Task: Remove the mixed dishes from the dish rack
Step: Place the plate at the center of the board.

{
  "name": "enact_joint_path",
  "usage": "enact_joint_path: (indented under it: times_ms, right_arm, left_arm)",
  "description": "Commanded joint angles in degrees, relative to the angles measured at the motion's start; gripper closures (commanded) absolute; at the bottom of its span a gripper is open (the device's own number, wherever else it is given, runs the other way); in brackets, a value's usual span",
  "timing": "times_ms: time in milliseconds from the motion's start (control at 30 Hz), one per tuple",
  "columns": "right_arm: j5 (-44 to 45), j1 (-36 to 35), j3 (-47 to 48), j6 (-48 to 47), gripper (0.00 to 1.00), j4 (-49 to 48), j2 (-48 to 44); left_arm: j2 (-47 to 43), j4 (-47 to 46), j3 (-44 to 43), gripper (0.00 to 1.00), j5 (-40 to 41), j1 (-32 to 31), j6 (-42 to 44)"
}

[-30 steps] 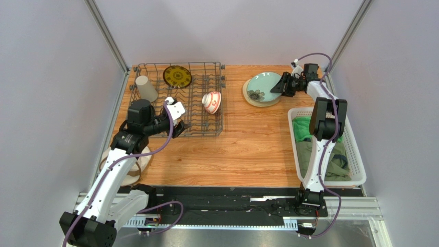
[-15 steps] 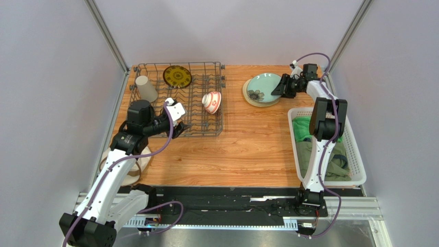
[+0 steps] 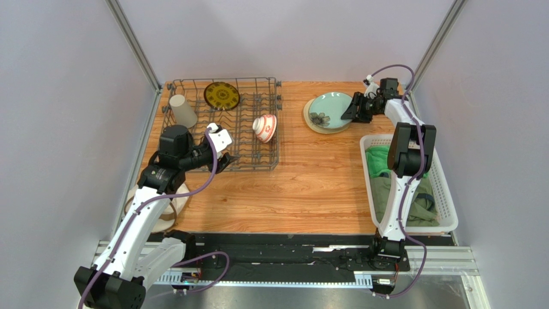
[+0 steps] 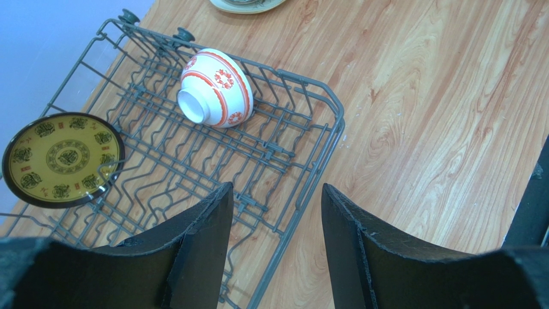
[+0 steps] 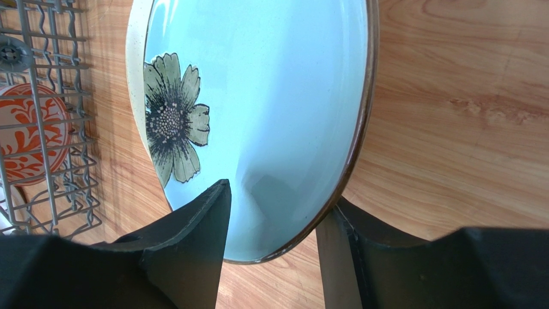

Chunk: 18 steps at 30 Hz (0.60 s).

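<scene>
The dish rack (image 3: 278,132) stands at the back left and holds the yellow-and-dark patterned plate (image 3: 222,95) upright, the beige cup (image 3: 183,111) and the red-and-white bowl (image 3: 265,127) on its side. My left gripper (image 3: 225,159) hangs open over the rack's near right corner (image 4: 309,193), holding nothing. The pale green flowered plate (image 3: 327,108) lies on the cream plate (image 3: 309,126) to the right of the rack. My right gripper (image 5: 277,206) stands open astride the flowered plate's (image 5: 258,96) near rim, with one finger over its face and one under the rim.
A white slotted basket (image 3: 447,215) with green cloths (image 3: 386,187) sits along the right edge. A pale round dish (image 3: 177,199) lies partly hidden under the left arm. Grey walls close in the table on both sides.
The right gripper has moved slightly toward the front along the flowered plate's rim. The left arm and the dishes in the rack have not moved.
</scene>
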<state>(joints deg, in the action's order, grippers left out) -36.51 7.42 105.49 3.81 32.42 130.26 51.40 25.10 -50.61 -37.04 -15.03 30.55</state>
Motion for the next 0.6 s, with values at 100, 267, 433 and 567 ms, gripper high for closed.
enact_joint_path:
  times_ms: [100, 267, 433, 567]
  right_arm:
    - [1.09, -0.21, 3.23, -2.41, 0.47, 1.06, -5.19]
    - [1.36, -0.30, 3.05, -2.85, 0.47, 1.59, -5.36]
    - [1.62, -0.65, 2.79, -3.02, 0.48, 1.76, -5.36]
    - [1.80, -1.00, 2.88, -3.55, 0.48, 2.03, -5.54]
  left_arm:
    - [-0.95, -0.49, -0.02, 0.39, -1.11, -0.27, 1.36]
    - [-1.04, -0.32, 0.07, 0.39, -1.19, -0.27, 1.45]
    - [-1.04, -0.32, 0.42, 0.39, -1.28, -0.27, 1.54]
    - [-1.12, -0.32, 0.43, 0.39, -1.11, -0.27, 1.88]
